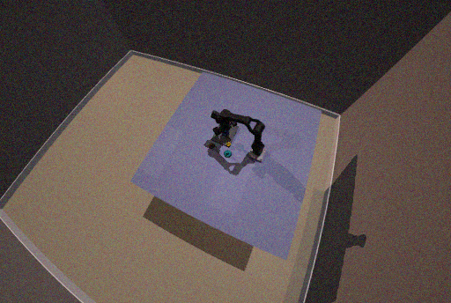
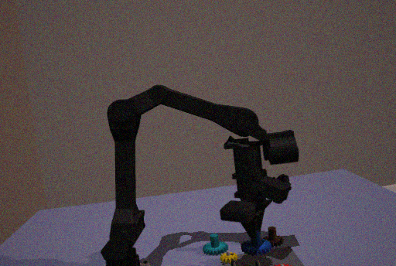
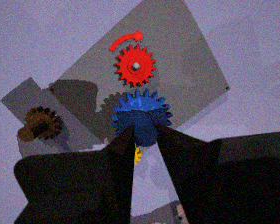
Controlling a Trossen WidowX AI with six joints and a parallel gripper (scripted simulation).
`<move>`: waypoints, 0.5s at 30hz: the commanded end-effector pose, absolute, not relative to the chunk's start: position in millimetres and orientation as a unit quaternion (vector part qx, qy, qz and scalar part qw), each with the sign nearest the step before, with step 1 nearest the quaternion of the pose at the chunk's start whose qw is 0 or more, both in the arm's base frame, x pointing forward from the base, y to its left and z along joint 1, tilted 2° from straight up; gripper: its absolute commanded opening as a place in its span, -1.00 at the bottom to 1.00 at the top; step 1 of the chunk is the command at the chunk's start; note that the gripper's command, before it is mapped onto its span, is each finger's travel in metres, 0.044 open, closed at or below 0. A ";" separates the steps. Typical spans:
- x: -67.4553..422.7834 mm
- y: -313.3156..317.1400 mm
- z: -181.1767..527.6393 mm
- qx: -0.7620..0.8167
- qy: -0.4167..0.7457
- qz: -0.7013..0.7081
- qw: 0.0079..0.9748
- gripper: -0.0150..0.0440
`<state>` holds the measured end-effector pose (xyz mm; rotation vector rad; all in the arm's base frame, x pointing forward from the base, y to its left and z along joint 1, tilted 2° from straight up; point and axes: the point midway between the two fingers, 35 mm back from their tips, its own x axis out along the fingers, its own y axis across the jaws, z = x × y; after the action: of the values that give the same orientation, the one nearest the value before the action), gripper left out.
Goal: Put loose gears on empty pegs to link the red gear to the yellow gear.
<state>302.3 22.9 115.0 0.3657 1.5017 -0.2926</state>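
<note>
My gripper (image 3: 144,129) (image 2: 257,236) is shut on the handle of the blue gear (image 3: 142,102) (image 2: 249,247). The blue gear is over the grey board (image 3: 196,75), between the red and yellow gears in the wrist view; its shadow falls on the board to its left. Whether it touches the board cannot be told. The red gear (image 3: 145,70) (image 2: 282,265) sits on its peg. The yellow gear (image 2: 229,256) (image 1: 228,144) (image 3: 137,155) is mostly hidden behind the left gripper finger in the wrist view. The empty pegs are hidden in the wrist view.
A brown gear (image 3: 50,121) (image 2: 274,240) with a handle stands on the table left of the board in the wrist view. A teal gear (image 2: 215,248) (image 1: 227,153) with a handle stands beside the yellow gear. A red arrow (image 3: 126,39) lies beside the red gear.
</note>
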 end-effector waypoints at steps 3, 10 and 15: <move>302.1 23.6 107.2 0.141 0.680 -0.108 0.711 -0.49; 302.6 23.3 96.5 0.126 0.682 -0.094 0.714 -0.49; 303.4 23.6 89.5 0.136 0.681 -0.103 0.712 -0.49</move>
<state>303.7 23.1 94.8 0.2879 1.5086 -0.2182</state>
